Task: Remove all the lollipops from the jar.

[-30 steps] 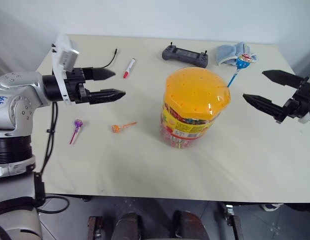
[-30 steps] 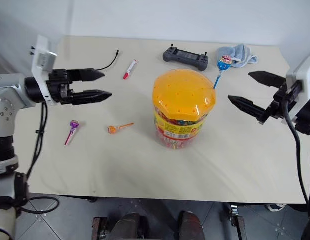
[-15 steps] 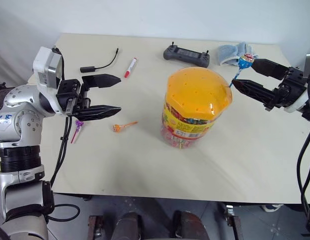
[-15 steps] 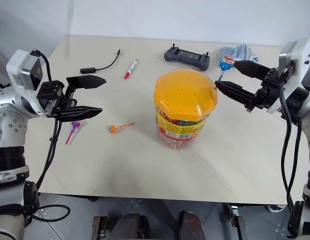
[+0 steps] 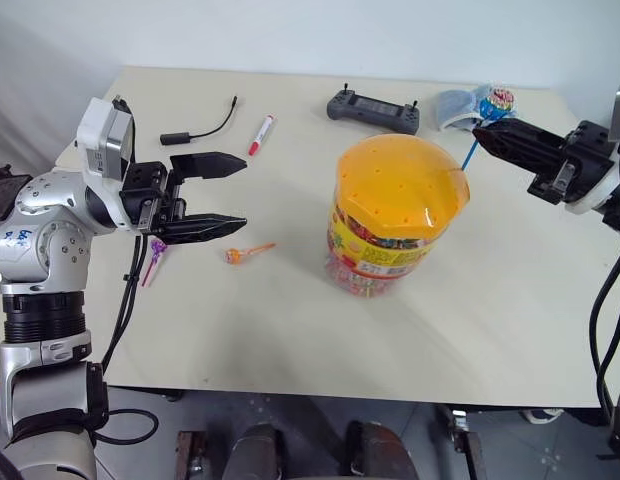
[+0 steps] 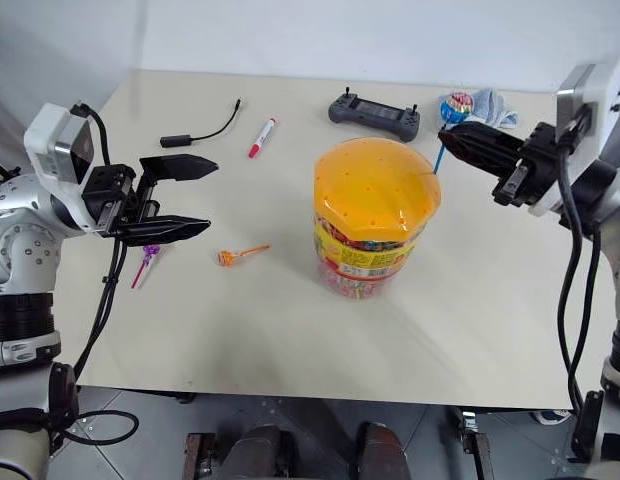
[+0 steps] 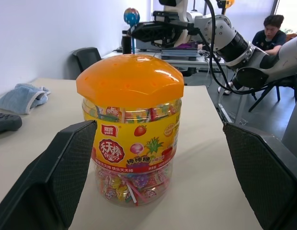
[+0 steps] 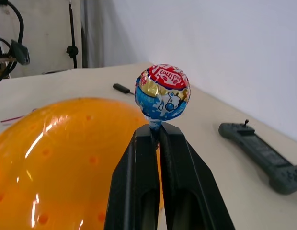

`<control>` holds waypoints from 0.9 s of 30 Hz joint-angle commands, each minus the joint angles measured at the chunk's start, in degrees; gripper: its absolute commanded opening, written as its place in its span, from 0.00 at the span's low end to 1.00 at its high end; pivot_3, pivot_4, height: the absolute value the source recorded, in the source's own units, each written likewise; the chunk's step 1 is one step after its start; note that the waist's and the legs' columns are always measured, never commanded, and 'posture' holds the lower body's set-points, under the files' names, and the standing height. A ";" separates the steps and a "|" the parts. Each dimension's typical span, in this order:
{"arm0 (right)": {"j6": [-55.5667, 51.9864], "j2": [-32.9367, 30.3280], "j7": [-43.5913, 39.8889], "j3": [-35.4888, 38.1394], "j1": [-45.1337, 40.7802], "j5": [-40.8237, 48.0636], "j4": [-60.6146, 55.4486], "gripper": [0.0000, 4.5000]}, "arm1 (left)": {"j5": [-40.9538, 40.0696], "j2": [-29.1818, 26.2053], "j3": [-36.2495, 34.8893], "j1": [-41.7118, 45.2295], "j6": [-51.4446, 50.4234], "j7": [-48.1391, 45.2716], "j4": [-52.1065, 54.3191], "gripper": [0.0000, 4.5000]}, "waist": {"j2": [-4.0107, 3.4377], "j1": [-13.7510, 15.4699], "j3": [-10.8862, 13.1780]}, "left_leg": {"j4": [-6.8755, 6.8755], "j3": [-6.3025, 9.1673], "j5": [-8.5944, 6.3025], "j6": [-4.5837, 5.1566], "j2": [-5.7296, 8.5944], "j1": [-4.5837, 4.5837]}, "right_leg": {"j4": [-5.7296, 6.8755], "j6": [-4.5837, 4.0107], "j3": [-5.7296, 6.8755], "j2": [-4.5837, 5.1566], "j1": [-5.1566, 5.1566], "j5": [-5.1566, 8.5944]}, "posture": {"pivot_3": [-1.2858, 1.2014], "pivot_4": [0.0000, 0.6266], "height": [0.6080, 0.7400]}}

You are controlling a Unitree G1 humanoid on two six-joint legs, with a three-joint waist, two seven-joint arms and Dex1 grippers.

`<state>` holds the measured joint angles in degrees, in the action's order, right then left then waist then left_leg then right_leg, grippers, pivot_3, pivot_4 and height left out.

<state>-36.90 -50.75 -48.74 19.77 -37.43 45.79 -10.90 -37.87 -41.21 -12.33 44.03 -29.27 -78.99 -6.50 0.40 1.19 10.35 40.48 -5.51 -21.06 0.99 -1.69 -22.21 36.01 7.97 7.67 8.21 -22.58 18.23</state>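
Since the earlier frame, the right gripper (image 8: pixel 155 136) has moved from beside the jar (image 5: pixel 395 215) to the blue lollipop (image 8: pixel 162 91) and clamped onto its stick just under the head. The stick's lower end still meets the orange lid's right edge. The left gripper (image 5: pixel 222 191) is spread wide, empty, above the table's (image 5: pixel 290 330) left side. The purple lollipop (image 5: pixel 156 248) and orange lollipop (image 5: pixel 234 255) lie on the table left of the jar, which stands mid-table.

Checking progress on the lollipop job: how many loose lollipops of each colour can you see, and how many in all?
Blue lollipop, stick pinched in the right tool: 1
Orange lollipop, on the table: 1
Purple lollipop, on the table: 1
Total: 3
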 commanded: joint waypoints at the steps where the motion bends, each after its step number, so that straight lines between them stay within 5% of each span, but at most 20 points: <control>1: 1.84 -0.86 1.80 3.65 -4.05 0.55 0.29 0.01 | -0.88 -0.40 -0.36 0.80 1.06 -0.48 -0.08 1.00 | 0.00 -0.02 0.00 | 0.00 0.00 0.00 0.00 0.00 0.00 | 0.00 0.00 0.01 0.00 0.00 0.00 | 0.52 0.24 1.00; 7: 2.09 -5.43 5.97 4.02 -10.56 -4.86 6.72 0.01 | -0.60 -0.80 -0.21 1.23 1.40 -1.20 -1.07 1.00 | 0.00 0.11 0.00 | -0.01 0.01 0.00 0.00 0.00 -0.02 | 0.00 0.00 0.01 0.00 -0.01 0.00 | 0.52 0.24 1.00; 11: -7.29 -17.68 3.59 -2.29 -4.58 -12.63 14.98 0.01 | -0.05 -1.79 -0.24 0.94 1.86 -1.82 -2.00 1.00 | 0.03 0.29 -0.01 | -0.04 0.03 -0.02 0.03 0.03 -0.05 | -0.01 0.00 0.02 0.02 -0.01 0.00 | 0.52 0.24 1.00; 14: -8.98 -20.99 1.57 -6.30 0.86 -16.46 18.86 0.01 | -0.26 -2.43 -0.14 0.58 1.93 -2.26 -2.37 1.00 | 0.06 -0.13 -0.04 | -0.03 -0.10 -0.04 0.07 0.03 -0.04 | -0.04 0.00 -0.04 0.03 -0.01 0.00 | 0.52 0.24 1.00; 20: -12.95 -19.70 4.35 -9.59 9.03 -21.87 22.51 0.01 | 0.20 -2.91 0.23 0.14 2.02 -2.14 -2.87 1.00 | -0.07 -1.23 -0.04 | -0.11 -0.15 -0.04 0.06 -0.01 -0.03 | -0.02 0.00 -0.04 0.03 -0.10 0.00 | 0.52 0.24 1.00; 27: -13.48 -12.82 9.33 -10.84 9.13 -26.18 28.56 0.01 | 0.41 -2.66 0.90 0.43 2.31 -2.03 -3.18 1.00 | -0.07 -1.42 -0.04 | -0.10 -0.15 -0.03 0.06 -0.01 -0.03 | -0.02 0.00 -0.05 0.03 -0.09 0.00 | 0.52 0.24 1.00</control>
<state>-50.53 -63.48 -40.37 7.95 -27.81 20.90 17.13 -37.62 -43.04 -10.98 44.25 -27.67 -80.89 -9.97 0.33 -0.23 10.31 40.38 -5.66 -21.09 1.05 -1.70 -22.24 35.98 7.97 7.61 8.23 -22.67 18.23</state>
